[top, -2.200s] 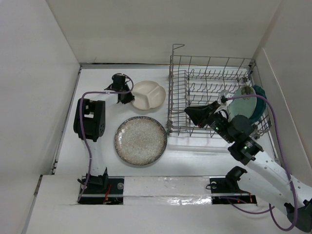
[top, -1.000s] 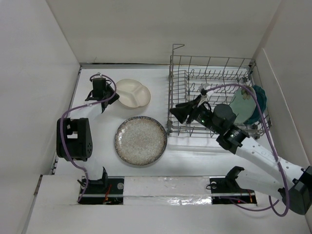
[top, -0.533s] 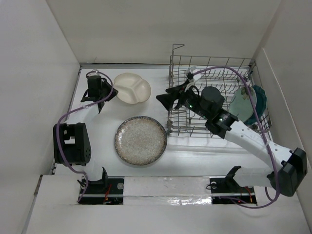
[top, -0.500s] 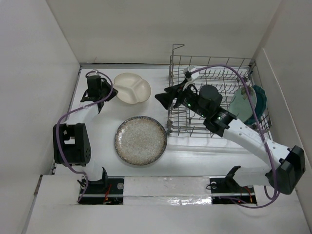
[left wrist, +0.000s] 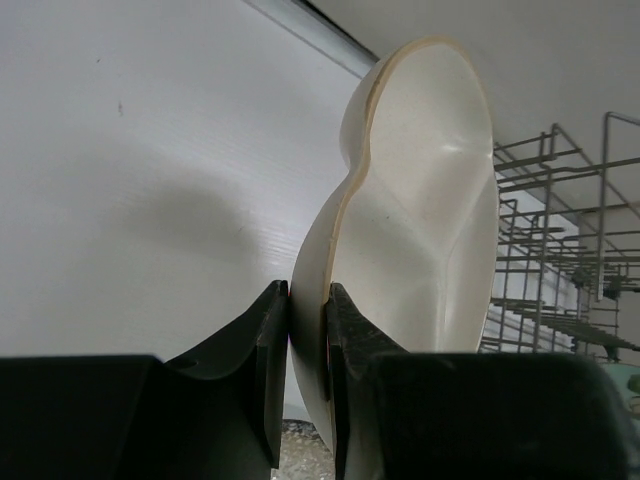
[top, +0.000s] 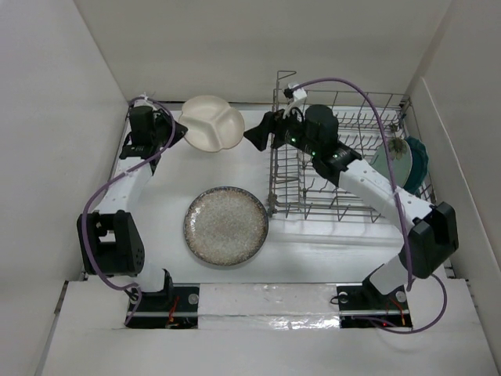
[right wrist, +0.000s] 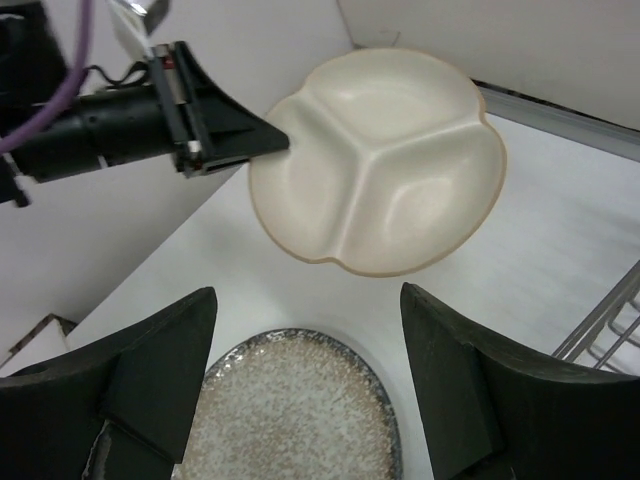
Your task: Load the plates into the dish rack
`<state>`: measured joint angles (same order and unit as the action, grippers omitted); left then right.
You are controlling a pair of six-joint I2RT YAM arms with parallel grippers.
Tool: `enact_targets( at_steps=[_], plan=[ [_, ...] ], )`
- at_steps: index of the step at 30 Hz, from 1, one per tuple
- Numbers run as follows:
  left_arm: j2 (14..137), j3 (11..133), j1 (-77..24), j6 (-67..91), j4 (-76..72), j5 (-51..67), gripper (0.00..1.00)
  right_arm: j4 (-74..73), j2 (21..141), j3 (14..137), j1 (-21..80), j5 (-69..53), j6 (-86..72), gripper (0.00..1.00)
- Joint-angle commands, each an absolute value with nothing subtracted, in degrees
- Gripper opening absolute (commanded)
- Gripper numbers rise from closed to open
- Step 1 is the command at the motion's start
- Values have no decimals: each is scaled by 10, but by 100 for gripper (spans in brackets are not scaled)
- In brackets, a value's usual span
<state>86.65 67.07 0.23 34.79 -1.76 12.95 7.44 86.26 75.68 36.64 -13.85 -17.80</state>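
My left gripper (top: 178,130) is shut on the left rim of the cream three-compartment plate (top: 212,124), which it holds tilted near the back wall. Its fingers (left wrist: 272,330) pinch the plate's edge (left wrist: 415,220). My right gripper (top: 252,138) hangs open beside the dish rack's (top: 329,211) left end. It faces the cream plate (right wrist: 380,160) and nothing is between its jaws (right wrist: 307,295). The speckled grey-beige plate (top: 226,225) lies flat on the table. A mint green plate (top: 391,160) and a dark teal plate (top: 417,160) stand in the rack's right end.
White walls close the table in on the left, back and right. The rack's raised wire handle (top: 286,75) sticks up at its back left corner, just behind my right wrist. My right arm stretches diagonally over the rack.
The left gripper carried the cream plate up toward the back wall. The right arm swung from over the rack to its left end, and its jaws opened wider.
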Motion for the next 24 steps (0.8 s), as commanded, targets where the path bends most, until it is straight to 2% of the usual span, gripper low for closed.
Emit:
enact_targets(
  at_steps=[1, 13, 22, 24],
  plan=[
    [782, 744, 5, 398, -134, 188, 0, 58, 895, 816, 337, -181, -179, 80],
    [757, 810, 5, 421, -114, 242, 0, -23, 1038, 984, 298, -216, -175, 85],
    [744, 822, 5, 444, -125, 286, 0, -6, 1082, 1006, 298, -258, -210, 85],
    [739, 821, 5, 452, -129, 295, 0, 34, 1085, 999, 298, -276, -215, 85]
  ],
)
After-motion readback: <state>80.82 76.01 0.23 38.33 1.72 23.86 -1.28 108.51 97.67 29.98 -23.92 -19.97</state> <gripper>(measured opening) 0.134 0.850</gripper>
